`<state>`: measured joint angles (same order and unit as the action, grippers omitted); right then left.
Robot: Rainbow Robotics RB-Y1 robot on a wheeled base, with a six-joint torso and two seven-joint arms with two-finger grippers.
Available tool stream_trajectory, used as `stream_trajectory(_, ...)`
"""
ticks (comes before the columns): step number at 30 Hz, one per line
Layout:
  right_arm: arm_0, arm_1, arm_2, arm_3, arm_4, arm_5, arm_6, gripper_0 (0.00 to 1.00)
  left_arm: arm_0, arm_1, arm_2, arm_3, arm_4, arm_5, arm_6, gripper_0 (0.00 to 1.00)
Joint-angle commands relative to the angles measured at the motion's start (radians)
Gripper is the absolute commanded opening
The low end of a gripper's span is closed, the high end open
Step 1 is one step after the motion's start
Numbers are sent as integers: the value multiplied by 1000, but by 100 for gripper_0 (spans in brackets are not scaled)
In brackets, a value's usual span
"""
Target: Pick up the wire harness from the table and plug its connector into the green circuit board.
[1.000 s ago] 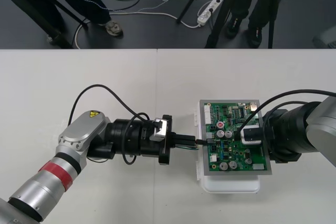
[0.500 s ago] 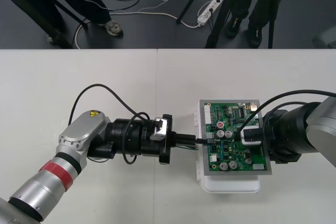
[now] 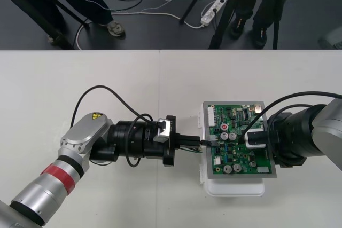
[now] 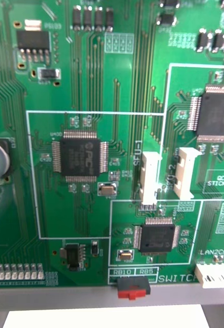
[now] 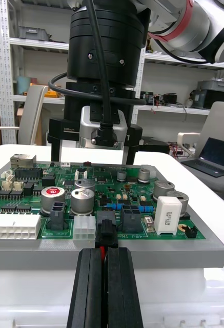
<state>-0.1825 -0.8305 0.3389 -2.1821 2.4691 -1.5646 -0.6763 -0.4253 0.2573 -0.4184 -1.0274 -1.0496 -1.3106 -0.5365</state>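
Now my left gripper (image 3: 196, 143) is clamped on the one harness (image 3: 206, 143), holding its black plug (image 5: 106, 231) at the left edge of the single green board (image 3: 231, 115). My right gripper (image 3: 255, 138) hangs over that board; it is open.

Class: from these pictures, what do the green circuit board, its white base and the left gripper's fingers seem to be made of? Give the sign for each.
Green circuit board: likely rigid laminate with a glossy green coat; white printed lines show. White base: probably glossy plastic; shiny highlights show. Left gripper fingers: matte black, probably plastic or rubber; no metallic shine.
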Motion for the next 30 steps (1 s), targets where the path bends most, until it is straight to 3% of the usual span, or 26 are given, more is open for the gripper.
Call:
stream_trajectory(1, 9, 10, 11, -10, -21, -6, -26, 100, -43, -39, -19, -11, 20, 21, -85, 0)
stream_trajectory(30, 9, 10, 11, -10, -35, -6, -35, 100, -41, -52, -57, -11, 13, 70, -91, 0)
